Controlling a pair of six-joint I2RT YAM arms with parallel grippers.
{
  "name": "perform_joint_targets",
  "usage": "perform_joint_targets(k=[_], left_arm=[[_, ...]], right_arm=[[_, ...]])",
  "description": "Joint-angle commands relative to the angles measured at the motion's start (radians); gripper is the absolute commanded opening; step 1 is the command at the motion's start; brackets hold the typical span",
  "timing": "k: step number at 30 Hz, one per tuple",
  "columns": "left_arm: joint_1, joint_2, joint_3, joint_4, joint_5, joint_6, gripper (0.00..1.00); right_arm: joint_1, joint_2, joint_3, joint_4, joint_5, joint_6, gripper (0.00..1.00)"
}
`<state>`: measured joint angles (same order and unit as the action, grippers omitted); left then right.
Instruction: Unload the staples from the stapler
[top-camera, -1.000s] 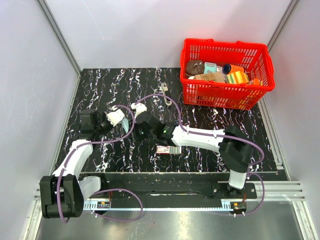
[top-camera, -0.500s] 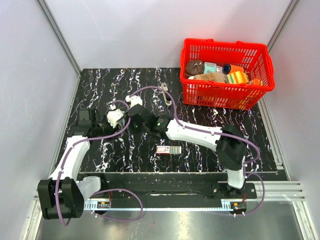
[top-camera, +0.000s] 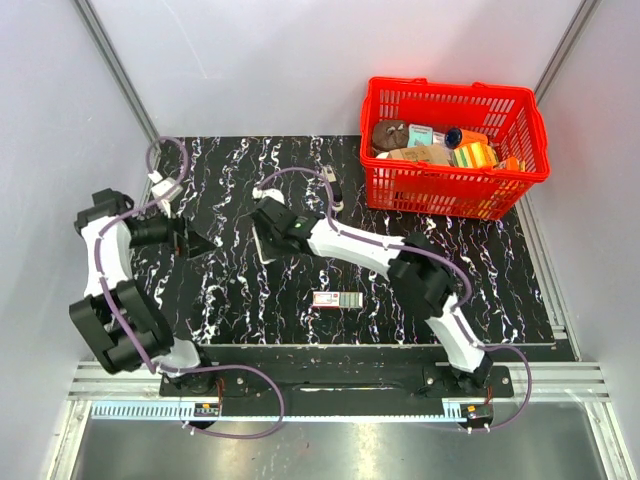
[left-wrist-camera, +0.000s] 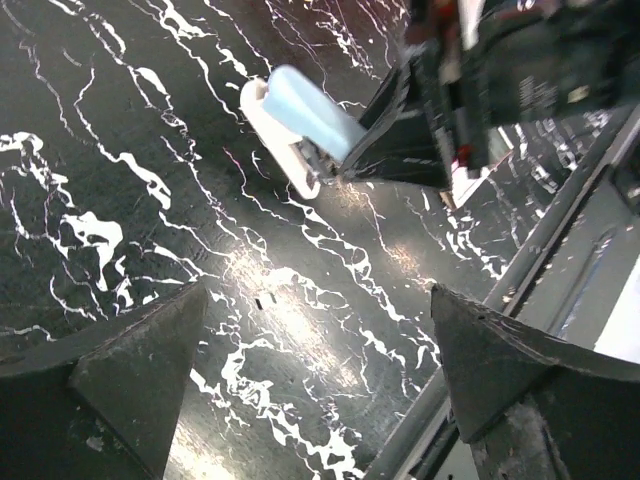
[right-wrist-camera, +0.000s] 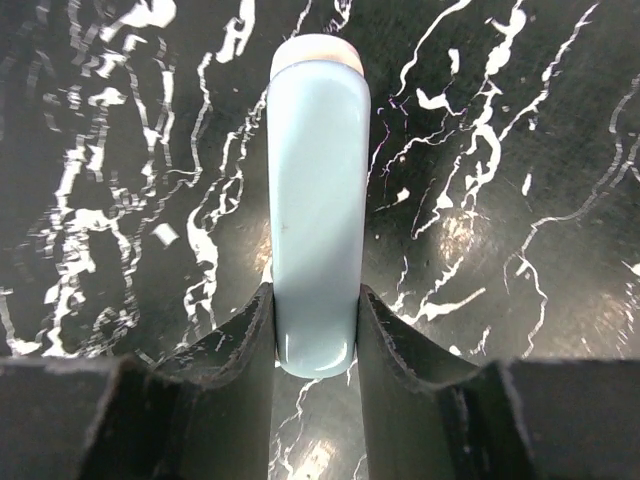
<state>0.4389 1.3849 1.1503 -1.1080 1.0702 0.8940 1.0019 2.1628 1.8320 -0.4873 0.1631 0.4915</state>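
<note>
Pink-and-green, the flat rectangular box (top-camera: 335, 299) lies nearest the arm bases, well apart from both claws. Beyond it, at mid-table, the right gripper (right-wrist-camera: 313, 300) pinches the pale blue, white-bottomed, bar-shaped stapler (right-wrist-camera: 315, 170). I take it for the stapler because it is the thing both arms were gathered around. Its rear end is clamped between the black fingers (right-wrist-camera: 245, 340), and its rounded front juts out over the black marble-patterned table (right-wrist-camera: 520, 150). I cannot tell whether it rests on the surface or hangs just above it. The change is on the other side. Half a second ago the left gripper (left-wrist-camera: 318, 300) was right up against the right one. Now its arm has swung back toward the left wall, and the claw is spread wide with nothing in it, facing the stapler from well apart. The two-handed step therefore looks finished or broken off, and the right claw alone keeps the stapler. No loose strip of staples shows on the table in either wrist view, so I would not count the unloading as done. Farther back, a slim greyish piece (top-camera: 329, 187) lies near the filled red plastic basket (top-camera: 455, 195); it is too small to identify.
</note>
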Motion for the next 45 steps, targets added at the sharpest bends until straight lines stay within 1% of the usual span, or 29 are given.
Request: perform_joint_targets(k=[1, 3, 4, 7, 10, 12, 15, 16, 18, 19, 21, 25, 27, 31, 37, 39, 42, 45], left_arm=[[0.078, 0.059, 0.114, -0.237, 0.169, 0.12, 0.99], [0.087, 0.036, 0.106, -0.213, 0.166, 0.091, 0.99], [0.087, 0.01, 0.088, -0.163, 0.154, 0.035, 0.99], [0.086, -0.09, -0.004, 0.098, 0.059, -0.231, 0.99], [0.078, -0.174, -0.075, 0.282, -0.053, -0.383, 0.99], [0.075, -0.201, -0.092, 0.324, -0.11, -0.441, 0.99], [0.073, -0.205, -0.093, 0.324, -0.13, -0.448, 0.99], [0.073, -0.205, -0.093, 0.324, -0.133, -0.449, 0.99], [0.073, -0.196, -0.095, 0.329, -0.139, -0.455, 0.99], [0.073, -0.192, -0.095, 0.329, -0.142, -0.457, 0.99], [0.073, -0.184, -0.098, 0.329, -0.148, -0.452, 0.99], [0.067, -0.181, -0.109, 0.342, -0.165, -0.451, 0.99], [0.066, -0.181, -0.115, 0.353, -0.173, -0.455, 0.99], [0.06, -0.176, -0.118, 0.364, -0.187, -0.461, 0.99], [0.041, -0.191, -0.118, 0.381, -0.213, -0.464, 0.99], [0.029, -0.205, -0.132, 0.395, -0.22, -0.466, 0.99], [-0.038, -0.231, -0.156, 0.434, -0.274, -0.484, 0.99], [-0.155, -0.239, -0.166, 0.458, -0.355, -0.51, 0.97]], right_arm=[[0.009, 0.11, 0.165, -0.103, -0.014, -0.042, 0.0], [0.009, 0.162, 0.229, -0.132, -0.016, -0.044, 0.0], [0.009, 0.193, 0.272, -0.157, -0.016, -0.044, 0.0], [0.009, 0.285, 0.415, -0.229, -0.033, -0.034, 0.0], [0.01, 0.391, 0.567, -0.302, -0.053, -0.019, 0.03], [0.012, 0.44, 0.654, -0.332, -0.063, -0.01, 0.07], [0.014, 0.494, 0.751, -0.352, -0.085, 0.01, 0.17], [0.014, 0.505, 0.769, -0.352, -0.088, 0.013, 0.22], [0.014, 0.519, 0.794, -0.35, -0.089, 0.024, 0.37], [0.014, 0.52, 0.796, -0.35, -0.097, 0.027, 0.48], [0.015, 0.516, 0.785, -0.341, -0.117, 0.027, 0.61], [0.018, 0.457, 0.734, -0.309, -0.142, 0.015, 0.8], [0.018, 0.421, 0.725, -0.309, -0.128, 0.001, 0.83], [-0.005, 0.332, 0.698, -0.318, -0.087, -0.043, 0.84], [-0.13, 0.204, 0.622, -0.343, 0.035, -0.132, 0.85], [-0.167, 0.192, 0.607, -0.344, 0.091, -0.178, 0.86], [-0.215, 0.221, 0.628, -0.358, 0.202, -0.243, 0.9], [-0.264, 0.265, 0.645, -0.372, 0.259, -0.281, 0.91]])
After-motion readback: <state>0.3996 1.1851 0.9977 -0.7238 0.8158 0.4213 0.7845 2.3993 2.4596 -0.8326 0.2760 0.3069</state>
